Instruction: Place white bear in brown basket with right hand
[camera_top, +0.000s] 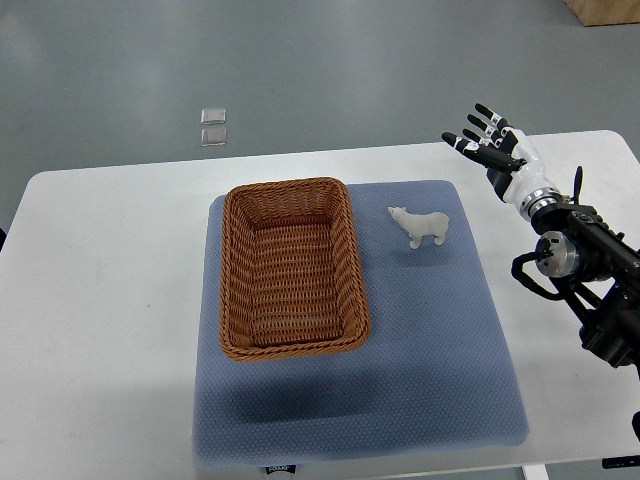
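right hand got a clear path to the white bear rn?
Probably yes. The right hand is open, up and right of the white bear, which stands alone on the blue mat beside the brown basket; nothing lies between.

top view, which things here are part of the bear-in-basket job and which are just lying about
Part of the job:
white bear, standing on the mat right of the basket
brown basket, nothing in it
right hand, open, above the table's far right

Just lying about:
blue mat under both
white table
two small clear squares on the floor beyond the table
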